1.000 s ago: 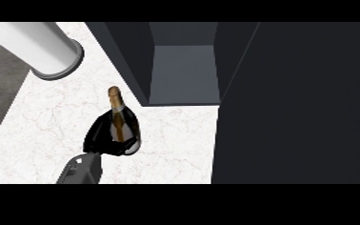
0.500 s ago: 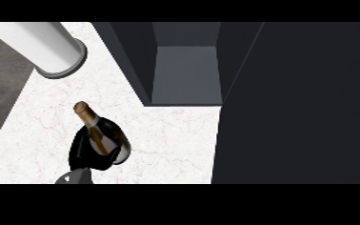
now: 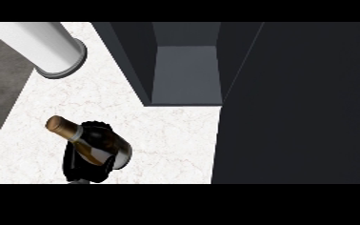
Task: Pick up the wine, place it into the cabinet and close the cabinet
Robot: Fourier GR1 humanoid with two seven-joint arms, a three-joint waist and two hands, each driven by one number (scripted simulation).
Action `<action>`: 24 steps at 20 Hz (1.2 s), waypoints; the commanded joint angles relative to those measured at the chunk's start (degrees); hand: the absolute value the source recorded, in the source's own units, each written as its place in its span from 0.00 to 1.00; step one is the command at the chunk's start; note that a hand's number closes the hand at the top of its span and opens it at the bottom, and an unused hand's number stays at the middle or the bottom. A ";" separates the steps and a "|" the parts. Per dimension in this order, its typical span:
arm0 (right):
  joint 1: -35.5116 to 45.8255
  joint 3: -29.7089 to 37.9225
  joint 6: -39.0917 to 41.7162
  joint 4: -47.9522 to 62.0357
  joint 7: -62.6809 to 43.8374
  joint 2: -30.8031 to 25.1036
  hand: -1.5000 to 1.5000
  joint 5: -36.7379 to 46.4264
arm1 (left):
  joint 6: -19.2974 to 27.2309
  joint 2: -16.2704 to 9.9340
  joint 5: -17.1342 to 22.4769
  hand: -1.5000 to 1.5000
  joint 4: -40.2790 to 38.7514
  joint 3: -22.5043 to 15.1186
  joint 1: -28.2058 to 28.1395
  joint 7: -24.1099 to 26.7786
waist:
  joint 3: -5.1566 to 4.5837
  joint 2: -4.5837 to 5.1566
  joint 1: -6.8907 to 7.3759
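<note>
Wine [image 3: 83, 140] gripped in left hand [image 3: 79, 167], fingers curled round body, neck tilted up-left of hand. Pick-up seemingly done. Open cabinet [image 3: 184, 74] up-right of hand, well apart (door dark slab at right). Placing, closing still left.

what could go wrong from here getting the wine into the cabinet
The wine bottle is tilted in the left hand, neck pointing up-left, so it may clip the cabinet wall on entry. The open door narrows the approach. The white cylinder stands near the lift path.
</note>
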State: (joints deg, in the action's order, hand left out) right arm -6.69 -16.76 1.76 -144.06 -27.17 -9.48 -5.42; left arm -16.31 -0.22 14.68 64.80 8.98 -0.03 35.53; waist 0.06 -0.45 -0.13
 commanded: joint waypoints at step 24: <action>-2.27 4.15 1.60 -11.96 -5.68 -0.07 0.00 -8.29 | 46.85 0.22 5.57 1.00 24.13 -28.95 17.37 -30.09 | -0.05 0.35 -1.01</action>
State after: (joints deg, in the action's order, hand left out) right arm -6.50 -13.96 3.89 -143.83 -27.09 -9.12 -5.98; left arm 27.28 -0.01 19.52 91.11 -20.39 13.38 7.58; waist 0.03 -0.10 -1.08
